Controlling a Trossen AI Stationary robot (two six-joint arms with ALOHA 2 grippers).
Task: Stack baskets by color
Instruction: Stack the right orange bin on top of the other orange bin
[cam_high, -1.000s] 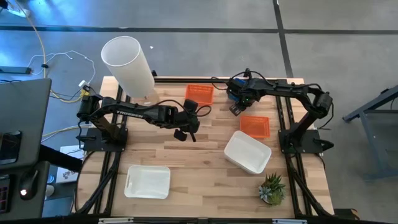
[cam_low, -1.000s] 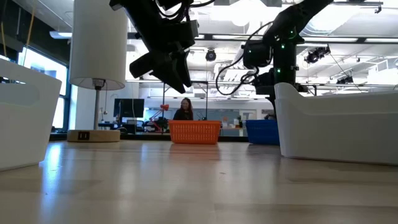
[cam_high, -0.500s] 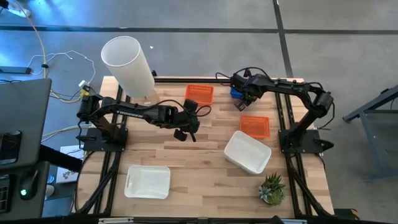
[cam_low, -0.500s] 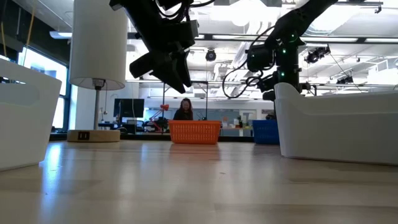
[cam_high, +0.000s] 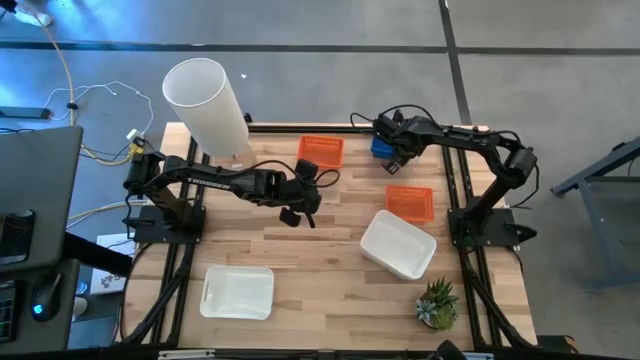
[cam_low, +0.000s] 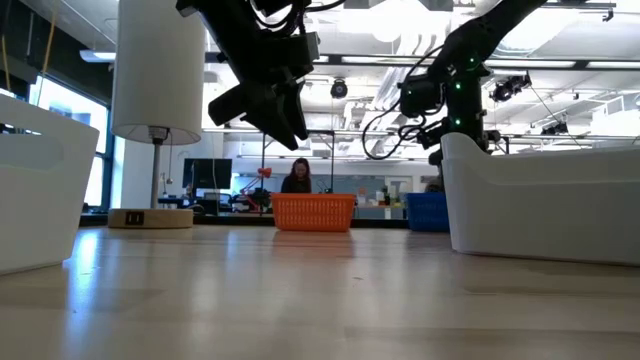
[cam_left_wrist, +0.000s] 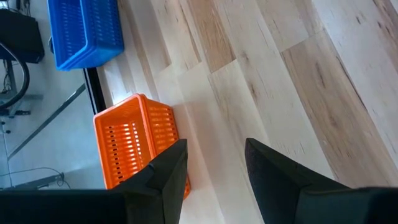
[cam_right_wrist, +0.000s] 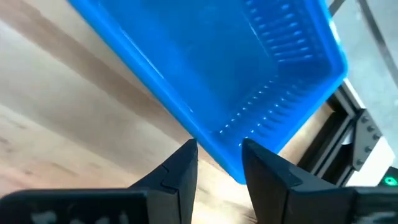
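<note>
A blue basket (cam_high: 379, 150) (cam_right_wrist: 211, 68) stands on its base at the table's far right. My right gripper (cam_high: 392, 160) (cam_right_wrist: 217, 165) hovers open just above its corner rim and touches nothing. Two orange baskets rest on the table, one at the far middle (cam_high: 320, 150) and one on the right (cam_high: 410, 202). Two white baskets sit nearer, one at right (cam_high: 398, 243) and one at near left (cam_high: 237, 292). Over the table's middle, my left gripper (cam_high: 295, 210) (cam_left_wrist: 214, 162) hangs open and holds nothing.
A tall white cylinder lamp (cam_high: 205, 105) stands at the far left corner. A small potted plant (cam_high: 437, 303) sits at the near right. Bare wood lies between the left gripper and the white baskets. A person (cam_low: 296, 178) shows in the room beyond.
My right gripper has swung toward the table's far edge and turned at the wrist, ending over the blue basket. Its fingers have kept the same gap.
</note>
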